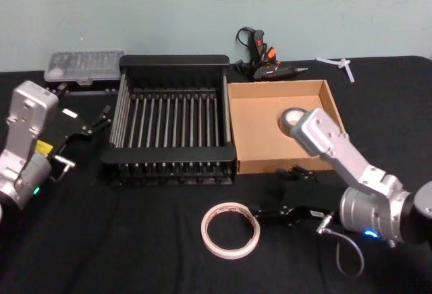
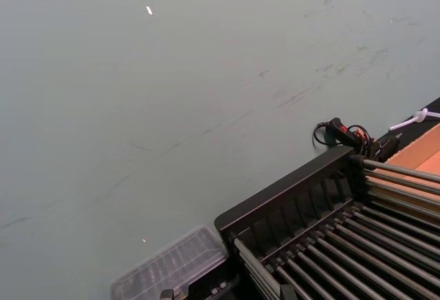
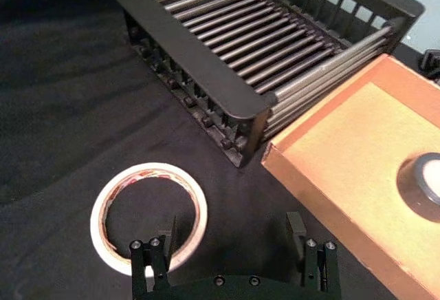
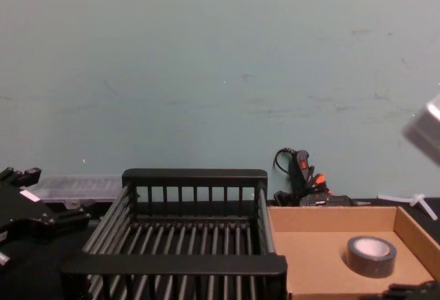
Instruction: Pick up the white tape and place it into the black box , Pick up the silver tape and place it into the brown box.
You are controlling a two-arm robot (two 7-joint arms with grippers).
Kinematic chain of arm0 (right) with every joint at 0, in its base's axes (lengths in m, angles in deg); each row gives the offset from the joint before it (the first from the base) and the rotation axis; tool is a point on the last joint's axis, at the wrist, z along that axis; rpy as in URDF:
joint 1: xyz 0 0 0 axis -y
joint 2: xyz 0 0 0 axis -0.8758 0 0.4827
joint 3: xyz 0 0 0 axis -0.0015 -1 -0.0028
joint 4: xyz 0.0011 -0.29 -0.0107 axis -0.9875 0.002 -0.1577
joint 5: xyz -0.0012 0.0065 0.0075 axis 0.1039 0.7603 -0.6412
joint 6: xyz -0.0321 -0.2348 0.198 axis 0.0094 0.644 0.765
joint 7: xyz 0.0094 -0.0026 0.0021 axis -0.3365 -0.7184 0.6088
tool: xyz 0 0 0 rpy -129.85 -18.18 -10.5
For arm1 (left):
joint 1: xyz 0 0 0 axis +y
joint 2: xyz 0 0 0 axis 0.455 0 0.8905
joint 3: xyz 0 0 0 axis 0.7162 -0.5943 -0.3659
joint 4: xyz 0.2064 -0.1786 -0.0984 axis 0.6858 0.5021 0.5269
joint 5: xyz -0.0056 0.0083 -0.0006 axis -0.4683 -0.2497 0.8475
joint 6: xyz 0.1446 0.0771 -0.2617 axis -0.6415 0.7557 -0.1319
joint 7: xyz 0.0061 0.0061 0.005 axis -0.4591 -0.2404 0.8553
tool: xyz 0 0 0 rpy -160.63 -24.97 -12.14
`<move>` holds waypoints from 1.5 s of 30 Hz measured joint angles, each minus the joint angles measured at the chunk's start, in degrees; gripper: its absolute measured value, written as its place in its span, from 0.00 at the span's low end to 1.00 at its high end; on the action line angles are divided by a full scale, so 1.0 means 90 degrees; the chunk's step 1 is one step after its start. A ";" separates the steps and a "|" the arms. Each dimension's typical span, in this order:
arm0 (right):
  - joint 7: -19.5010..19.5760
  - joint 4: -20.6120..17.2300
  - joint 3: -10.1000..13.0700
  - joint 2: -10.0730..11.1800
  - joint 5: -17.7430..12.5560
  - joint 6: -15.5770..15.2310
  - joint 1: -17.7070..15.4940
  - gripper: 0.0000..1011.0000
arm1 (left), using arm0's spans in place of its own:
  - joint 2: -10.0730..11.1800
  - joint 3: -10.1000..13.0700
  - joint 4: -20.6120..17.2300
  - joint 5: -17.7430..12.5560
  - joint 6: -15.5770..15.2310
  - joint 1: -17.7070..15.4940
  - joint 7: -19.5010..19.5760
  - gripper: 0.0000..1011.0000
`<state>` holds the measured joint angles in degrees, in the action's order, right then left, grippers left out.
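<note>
White tape lies flat on the black tablecloth at the lower centre of the head view, in front of the black box. Just beside its right edge, the right gripper has its fingers spread. Silver tape sits inside the brown box, right of the crate. At the left edge, the left gripper looks spread, though its tips are hard to make out.
</note>
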<state>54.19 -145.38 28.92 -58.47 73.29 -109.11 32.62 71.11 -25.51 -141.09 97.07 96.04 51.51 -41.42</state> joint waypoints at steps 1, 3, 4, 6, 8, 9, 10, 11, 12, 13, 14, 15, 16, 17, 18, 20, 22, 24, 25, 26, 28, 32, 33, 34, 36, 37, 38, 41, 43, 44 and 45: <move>0.0035 0.0036 -0.0086 -0.0027 0.0040 -0.0021 0.0052 0.99 | 0.0000 0.0000 0.0000 0.0000 0.0000 0.0000 0.0000 0.99; 0.0090 0.0087 -0.0181 -0.0076 0.0100 -0.0050 0.0111 0.99 | 0.0000 0.0000 0.0000 0.0000 0.0000 0.0000 0.0000 0.99; 0.0101 0.0106 -0.0213 -0.0096 0.0117 -0.0063 0.0133 0.99 | 0.0000 0.0000 0.0000 0.0000 0.0000 0.0000 0.0000 0.99; 0.0124 0.0150 -0.0273 -0.0133 0.0153 -0.0087 0.0171 0.99 | 0.0000 0.0000 0.0000 0.0000 0.0000 0.0000 0.0000 0.99; 0.0144 0.0219 -0.0352 -0.0196 0.0199 -0.0122 0.0229 0.99 | 0.0000 0.0000 0.0000 0.0000 0.0000 0.0000 0.0000 0.99; 0.0148 0.0242 -0.0375 -0.0217 0.0214 -0.0133 0.0248 0.99 | 0.0000 0.0000 0.0000 0.0000 0.0000 0.0000 0.0000 0.99; 0.0150 0.0263 -0.0395 -0.0236 0.0225 -0.0140 0.0264 0.99 | 0.0000 0.0000 0.0000 0.0000 0.0000 0.0000 0.0000 0.99; 0.0158 0.0304 -0.0430 -0.0273 0.0250 -0.0147 0.0293 0.99 | 0.0000 0.0000 0.0000 0.0000 0.0000 0.0000 0.0000 0.99; 0.0166 0.0341 -0.0459 -0.0307 0.0273 -0.0153 0.0315 0.99 | 0.0000 0.0000 0.0000 0.0000 0.0000 0.0000 0.0000 0.99; 0.0170 0.0364 -0.0472 -0.0326 0.0286 -0.0154 0.0327 0.99 | 0.0000 0.0000 0.0000 0.0000 0.0000 0.0000 0.0000 0.99; 0.0173 0.0384 -0.0485 -0.0342 0.0299 -0.0156 0.0337 0.99 | 0.0000 0.0000 0.0000 0.0000 0.0000 0.0000 0.0000 0.99; 0.0174 0.0403 -0.0493 -0.0356 0.0308 -0.0159 0.0344 0.99 | 0.0000 0.0000 0.0000 0.0000 0.0000 0.0000 0.0000 0.99; 0.0177 0.0427 -0.0504 -0.0371 0.0320 -0.0168 0.0356 0.99 | 0.0000 0.0000 0.0000 0.0000 0.0000 0.0000 0.0000 0.99; 0.0179 0.0470 -0.0521 -0.0399 0.0340 -0.0185 0.0374 0.99 | 0.0000 0.0000 0.0000 0.0000 0.0000 0.0000 0.0000 0.99; 0.0179 0.0492 -0.0529 -0.0412 0.0348 -0.0195 0.0383 0.99 | 0.0000 0.0000 0.0000 0.0000 0.0000 0.0000 0.0000 0.99; 0.0177 0.0547 -0.0547 -0.0448 0.0368 -0.0213 0.0406 0.99 | 0.0000 0.0000 0.0000 0.0000 0.0000 0.0000 0.0000 0.99; 0.0174 0.0575 -0.0554 -0.0467 0.0378 -0.0225 0.0415 0.99 | 0.0000 0.0000 0.0000 0.0000 0.0000 0.0000 0.0000 0.99; 0.0171 0.0612 -0.0569 -0.0492 0.0402 -0.0241 0.0425 0.99 | 0.0000 0.0000 0.0000 0.0000 0.0000 0.0000 0.0000 0.99; 0.0169 0.0622 -0.0574 -0.0498 0.0411 -0.0246 0.0428 0.99 | 0.0000 0.0000 0.0000 0.0000 0.0000 0.0000 0.0000 0.99; 0.0161 0.0644 -0.0582 -0.0509 0.0426 -0.0250 0.0434 0.99 | 0.0000 0.0000 0.0000 0.0000 0.0000 0.0000 0.0000 0.99; 0.0150 0.0659 -0.0589 -0.0517 0.0441 -0.0253 0.0438 0.99 | 0.0000 0.0000 0.0000 0.0000 0.0000 0.0000 0.0000 0.99; 0.0116 0.0708 -0.0616 -0.0542 0.0483 -0.0250 0.0455 0.99 | 0.0000 0.0000 0.0000 0.0000 0.0000 0.0000 0.0000 0.99; 0.0112 0.0715 -0.0621 -0.0548 0.0490 -0.0247 0.0457 0.99 | 0.0000 0.0000 0.0000 0.0000 0.0000 0.0000 0.0000 0.99; 0.0109 0.0721 -0.0623 -0.0551 0.0495 -0.0245 0.0459 0.99 | 0.0000 0.0000 0.0000 0.0000 0.0000 0.0000 0.0000 0.99; 0.0098 0.0741 -0.0636 -0.0569 0.0516 -0.0243 0.0465 0.99 | 0.0000 0.0000 0.0000 0.0000 0.0000 0.0000 0.0000 0.99; 0.0096 0.0748 -0.0640 -0.0574 0.0526 -0.0243 0.0467 0.99 | 0.0000 0.0000 0.0000 0.0000 0.0000 0.0000 0.0000 0.99; 0.0093 0.0753 -0.0645 -0.0580 0.0534 -0.0243 0.0470 0.99 | 0.0000 0.0000 0.0000 0.0000 0.0000 0.0000 0.0000 0.99; 0.0078 0.0771 -0.0659 -0.0596 0.0562 -0.0243 0.0480 0.99 | 0.0000 0.0000 0.0000 0.0000 0.0000 0.0000 0.0000 0.99; 0.0070 0.0784 -0.0668 -0.0610 0.0582 -0.0243 0.0483 0.99 | 0.0000 0.0000 0.0000 0.0000 0.0000 0.0000 0.0000 0.99; 0.0065 0.0793 -0.0671 -0.0618 0.0594 -0.0243 0.0486 0.99 | 0.0000 0.0000 0.0000 0.0000 0.0000 0.0000 0.0000 0.99; 0.0062 0.0799 -0.0672 -0.0622 0.0600 -0.0243 0.0489 0.99 | 0.0000 0.0000 0.0000 0.0000 0.0000 0.0000 0.0000 0.99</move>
<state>54.74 -138.19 22.87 -64.07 78.69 -111.29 37.02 71.11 -25.51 -141.09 97.08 96.04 51.51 -41.42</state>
